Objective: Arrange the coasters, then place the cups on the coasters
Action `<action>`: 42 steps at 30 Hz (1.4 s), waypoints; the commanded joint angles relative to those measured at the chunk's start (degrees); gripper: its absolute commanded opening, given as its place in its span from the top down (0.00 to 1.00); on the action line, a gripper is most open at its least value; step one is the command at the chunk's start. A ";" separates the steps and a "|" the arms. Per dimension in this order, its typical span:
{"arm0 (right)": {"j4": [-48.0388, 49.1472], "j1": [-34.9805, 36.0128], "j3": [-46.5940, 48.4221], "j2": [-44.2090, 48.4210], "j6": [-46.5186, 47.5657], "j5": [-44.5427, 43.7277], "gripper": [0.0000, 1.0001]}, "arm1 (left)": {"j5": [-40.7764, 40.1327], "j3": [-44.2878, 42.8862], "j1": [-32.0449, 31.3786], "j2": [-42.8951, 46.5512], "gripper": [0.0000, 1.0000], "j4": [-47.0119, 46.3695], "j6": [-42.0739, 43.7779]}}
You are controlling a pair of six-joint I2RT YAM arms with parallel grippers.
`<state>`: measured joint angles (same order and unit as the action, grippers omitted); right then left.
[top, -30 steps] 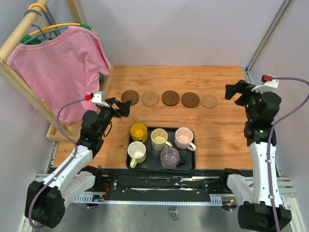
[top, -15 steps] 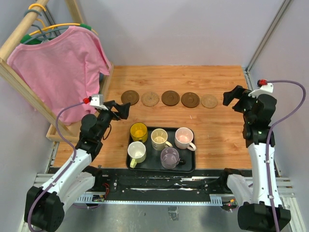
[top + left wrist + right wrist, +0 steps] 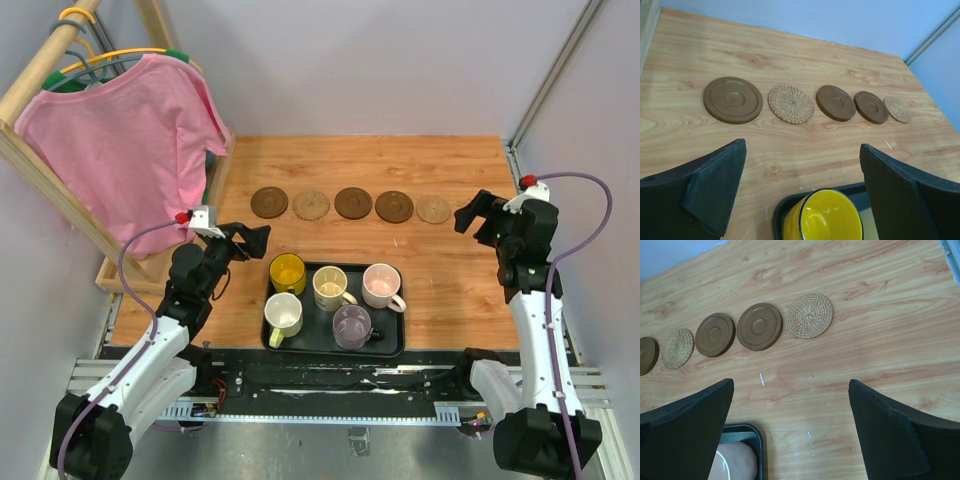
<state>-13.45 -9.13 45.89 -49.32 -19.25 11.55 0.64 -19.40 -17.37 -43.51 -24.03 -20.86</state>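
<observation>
**Coasters lined up, all five cups in the tray, both grippers empty**

You have the row of coasters (image 3: 353,203) laid left to right across the far half of the table (image 3: 450,290). From the left it runs dark brown, woven tan, dark brown, dark brown, woven tan, each one apart from the next. None carries a cup.

Your cups all stand upright in the black tray (image 3: 398,335) at the near edge, nearer than the row. The yellow cup (image 3: 287,270), cream cup (image 3: 330,287) and pink cup (image 3: 381,285) are along its far side. The white cup (image 3: 283,315) and grey-purple cup (image 3: 351,325) are along its near side.

Your left gripper (image 3: 250,240) hangs just left of the tray's far-left corner, near the yellow cup, fingers spread wide and holding nothing. Your right gripper (image 3: 472,212) hovers just right of the rightmost tan coaster, fingers likewise wide apart and empty.

At far left, a pink shirt (image 3: 130,150) hangs on a wooden rack (image 3: 30,90).
</observation>
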 commanded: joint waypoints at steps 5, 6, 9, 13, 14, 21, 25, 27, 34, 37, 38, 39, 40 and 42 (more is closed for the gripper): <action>0.51 0.07 0.40 -2.30 -0.14 1.96 0.02 | -1.03 1.00 0.25 1.53 0.00 1.03 -0.75; 0.24 0.19 0.54 -2.47 -0.05 1.98 0.02 | -1.00 1.12 0.27 1.51 0.00 1.01 -0.82; -0.82 0.69 0.61 -2.41 0.85 0.99 0.03 | -0.77 1.46 0.25 1.56 0.00 0.95 -0.92; -3.59 3.57 0.71 -2.01 2.15 -1.81 0.04 | 2.25 2.68 0.23 2.55 0.00 1.07 -0.50; -4.51 5.06 0.72 -2.00 2.52 -2.77 0.05 | 2.78 3.19 0.23 2.81 0.00 1.23 -0.53; -14.26 19.06 1.23 -2.81 6.85 -11.97 0.05 | 1.55 4.22 -0.07 4.88 0.00 6.70 -0.75; -16.32 21.65 0.52 -3.77 7.22 -10.28 0.06 | 0.61 4.28 -0.96 4.79 0.00 8.23 -0.66; -17.14 22.00 0.56 -4.10 7.35 -9.56 0.06 | 0.57 4.36 -1.42 4.75 0.00 8.25 -0.93; -18.87 22.85 1.42 -4.29 9.85 -4.49 0.09 | -1.22 4.29 -1.84 4.39 0.00 7.73 -2.17; -20.53 23.08 2.43 -5.99 11.44 -0.85 0.13 | -1.65 4.09 -1.84 2.87 0.00 7.37 -2.42; -21.12 23.34 2.56 -6.71 11.62 0.48 0.14 | -1.46 3.96 -1.88 2.05 0.00 7.11 -2.65; -21.55 23.73 2.62 -7.52 11.84 1.78 0.16 | -0.94 3.81 -1.87 1.21 0.00 6.65 -2.87; -21.89 24.28 2.76 -8.26 11.94 2.87 0.17 | -0.43 3.69 -1.88 0.26 0.00 6.10 -2.98; -22.93 26.22 2.76 -9.35 12.20 3.70 0.19 | 0.51 3.43 -1.86 -1.32 0.00 5.10 -3.49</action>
<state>-32.69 13.69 46.98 -56.84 -9.17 10.22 0.27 -15.31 -18.94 -42.44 -16.25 -23.29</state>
